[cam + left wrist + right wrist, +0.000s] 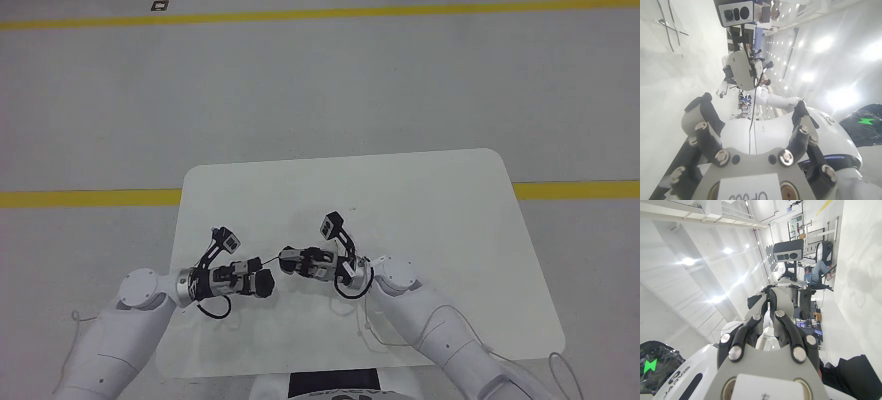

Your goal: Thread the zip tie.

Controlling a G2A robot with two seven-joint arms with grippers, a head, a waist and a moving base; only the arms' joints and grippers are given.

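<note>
The zip tie is a thin black strip spanning the short gap between my two grippers above the white table. My right gripper is shut on one end of it. In the left wrist view the zip tie runs from the right gripper down between my left gripper's fingers toward its palm. My left gripper is open, its fingers wide apart on either side of the strip. In the right wrist view my right gripper points between the left gripper's spread fingers.
Both arms hover over the near middle of the table, its front edge close below them. Grey floor with yellow lines surrounds the table.
</note>
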